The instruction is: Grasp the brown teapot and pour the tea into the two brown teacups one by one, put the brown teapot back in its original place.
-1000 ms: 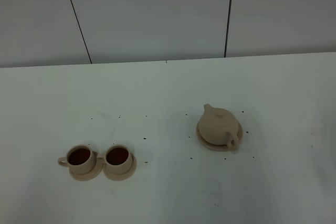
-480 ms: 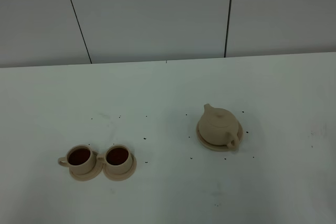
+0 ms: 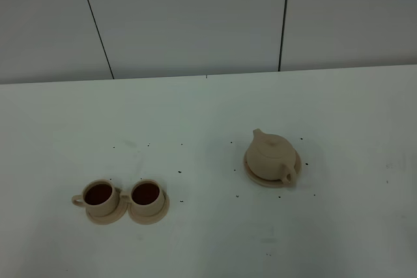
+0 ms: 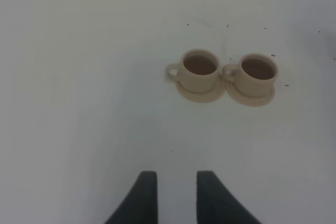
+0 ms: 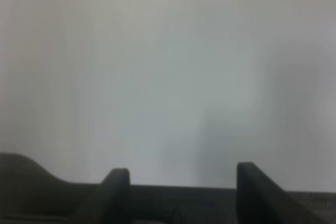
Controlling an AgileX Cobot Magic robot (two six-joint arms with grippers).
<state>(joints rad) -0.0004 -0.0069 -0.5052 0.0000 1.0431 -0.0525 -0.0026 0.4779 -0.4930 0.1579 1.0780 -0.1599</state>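
Note:
The brown teapot [image 3: 271, 154] sits on its original place, a flat tan disc [image 3: 259, 179], right of the table's middle, with its handle toward the front. At the front left the two brown teacups [image 3: 99, 196] [image 3: 146, 194] stand side by side on small saucers, both holding dark tea. They also show in the left wrist view [image 4: 198, 68] [image 4: 257, 72]. My left gripper [image 4: 177, 178] hovers well short of them, its jaws a little apart and empty. My right gripper [image 5: 181, 174] is open over bare table, holding nothing. Neither gripper appears in the exterior high view.
The white table [image 3: 208, 109] carries small dark specks around the cups and teapot. A grey panelled wall [image 3: 195, 17] rises behind the table's far edge.

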